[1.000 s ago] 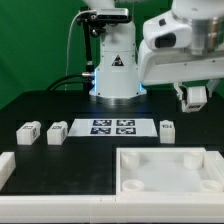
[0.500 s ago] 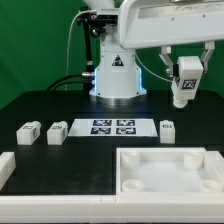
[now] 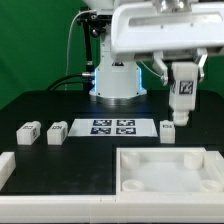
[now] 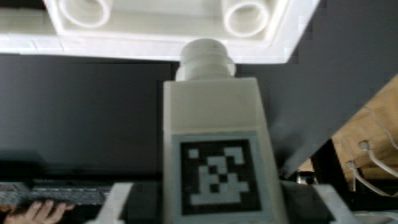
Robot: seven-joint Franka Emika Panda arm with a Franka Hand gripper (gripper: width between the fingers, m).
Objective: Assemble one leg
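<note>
While it hangs high above the worktop (image 3: 60, 100) on the exterior view's right, the end effector (image 3: 183, 70) is clamped on the leg (image 3: 184, 93). Its fingers are plain to see below the white housing. The block hangs from it with nothing beneath, so the grip is no wider than the block itself. The leg is upright, clear of everything on the worktop, with its black-and-white tag facing the exterior camera.

In the wrist view the same leg (image 4: 214, 130) fills the middle of the picture. Its tag faces the lens and a round peg (image 4: 208, 60) sits at the end away from the wrist. Beyond the peg lies the white tray-like part (image 4: 169, 40), two of its round corner sockets showing.

On the worktop a second leg (image 3: 168, 129) stands just right of the marker board (image 3: 112, 127), lower in the exterior view than the held one and well apart from it. A third leg (image 3: 57, 132) stands just left of the board, and a fourth leg (image 3: 27, 133) is beside it, farther left. The tray-like part (image 3: 165, 170) lies at the near right, close to the second leg but not touching it. Another white part (image 3: 5, 165) shows at the near left edge. The arm's base (image 3: 117, 75) stands on the far side, behind the marker board.
</note>
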